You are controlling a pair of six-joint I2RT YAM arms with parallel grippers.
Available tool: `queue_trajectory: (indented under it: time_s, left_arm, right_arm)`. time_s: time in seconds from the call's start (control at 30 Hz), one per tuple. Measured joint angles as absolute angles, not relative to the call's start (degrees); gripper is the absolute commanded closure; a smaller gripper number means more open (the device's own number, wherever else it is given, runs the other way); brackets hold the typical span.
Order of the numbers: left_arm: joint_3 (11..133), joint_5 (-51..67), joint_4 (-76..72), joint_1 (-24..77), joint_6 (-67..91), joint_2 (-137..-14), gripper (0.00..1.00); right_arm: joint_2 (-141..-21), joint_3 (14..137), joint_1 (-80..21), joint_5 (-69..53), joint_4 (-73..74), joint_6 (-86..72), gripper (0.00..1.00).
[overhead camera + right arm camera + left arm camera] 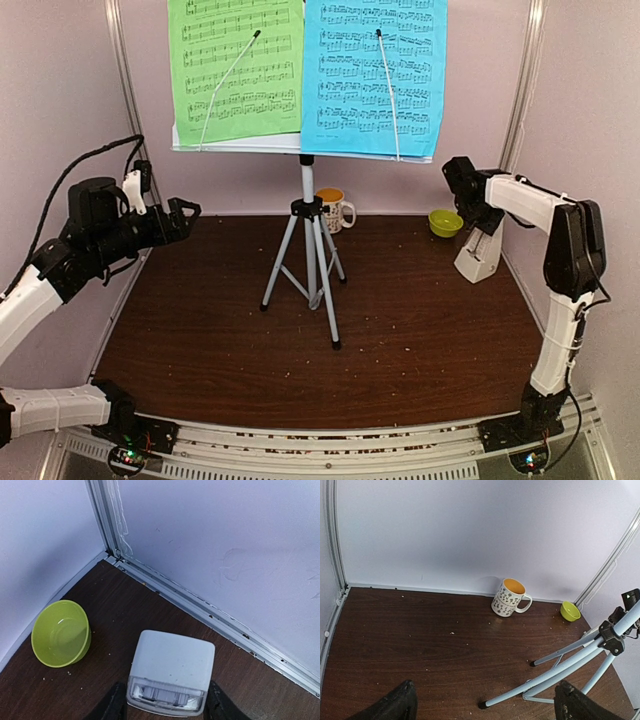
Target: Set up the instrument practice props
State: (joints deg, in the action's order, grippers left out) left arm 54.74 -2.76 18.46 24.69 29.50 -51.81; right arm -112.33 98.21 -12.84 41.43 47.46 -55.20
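The pale grey music stand (308, 215) rises on its silver tripod (555, 672) at mid-table. A green music sheet (237, 65) and a blue music sheet (375, 70) lean side by side on its desk, each under a thin wire holder. The white pyramid metronome (478, 258) stands at the back right near the wall. My right gripper (478, 235) reaches down over the metronome (172, 667), one dark finger pressed against each side of it. Over the table's left edge hovers my left gripper (185, 210), open and holding nothing (487, 705).
A patterned mug (333, 208) with an orange inside stands behind the tripod by the back wall (508, 597). A small green bowl (445, 222) sits just left of the metronome (61, 633). Walls close the back and both sides. Crumbs dot the dark wooden tabletop.
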Motion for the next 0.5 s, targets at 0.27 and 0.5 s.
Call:
queue_trajectory:
  time_s: [0.27, 0.5]
  left_arm:
    - [54.76, -2.72, 18.46, 24.67, 28.38, -52.82, 0.02]
    - [54.78, -2.35, 18.46, 24.67, 28.01, -54.11, 0.02]
  right_arm:
    - [-104.29, 87.48, -13.85, 36.38, 38.26, -47.44, 0.57]
    - [-99.11, 80.40, -16.40, 31.81, 31.86, -37.41, 0.55]
